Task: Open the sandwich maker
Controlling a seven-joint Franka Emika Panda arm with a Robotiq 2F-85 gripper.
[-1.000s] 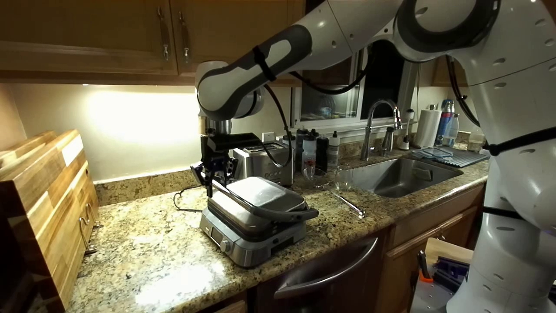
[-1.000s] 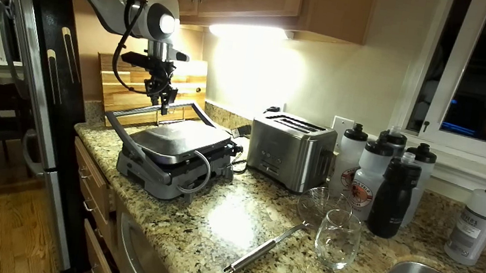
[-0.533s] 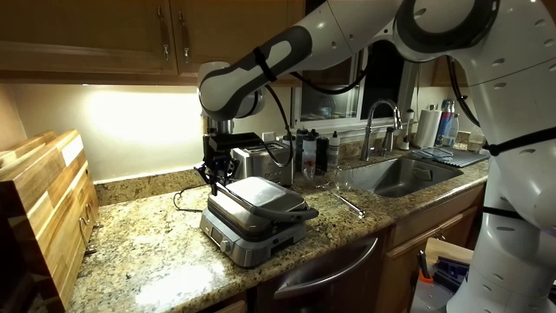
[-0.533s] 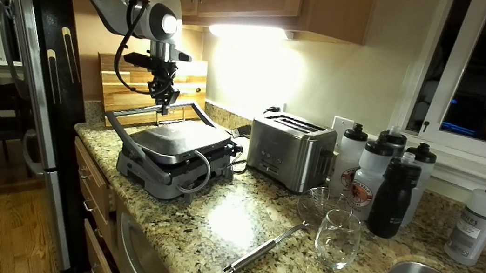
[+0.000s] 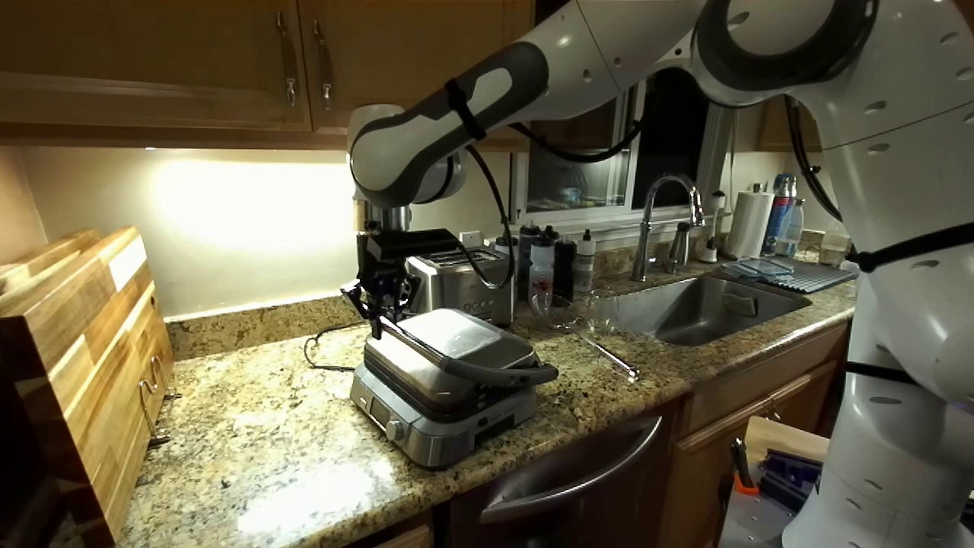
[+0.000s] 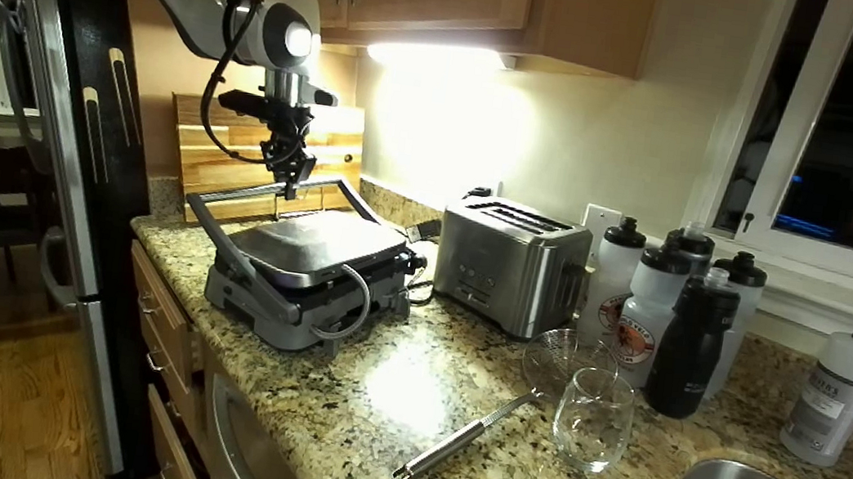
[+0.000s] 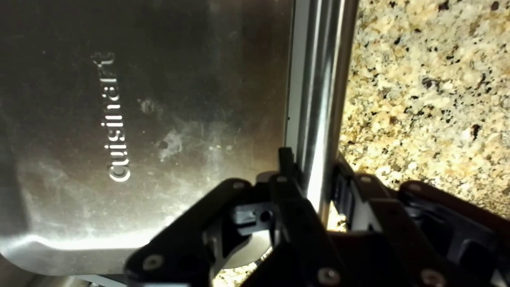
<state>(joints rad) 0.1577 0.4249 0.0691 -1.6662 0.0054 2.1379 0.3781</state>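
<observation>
Counter (image 6: 367,438) holds the closed sandwich maker (image 6: 314,245) — toaster (image 6: 508,275) near, bottles (image 6: 692,349) beyond.

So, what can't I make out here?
Inside of the squarish silver-grey sandwich maker: hidden in every view by its closed metal lid.
Dark rectangular front panel: too small to read in an exterior view.
Shiny silver bar handle: far end cut off by the wrist view's top edge.
Black jointed end effector: rear cut off by that view's bottom edge.

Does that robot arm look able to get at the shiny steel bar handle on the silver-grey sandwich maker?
Looks like yes: its black hand straddles the steel bar handle, seemingly gripping it, and nothing visible blocks the way.
</observation>
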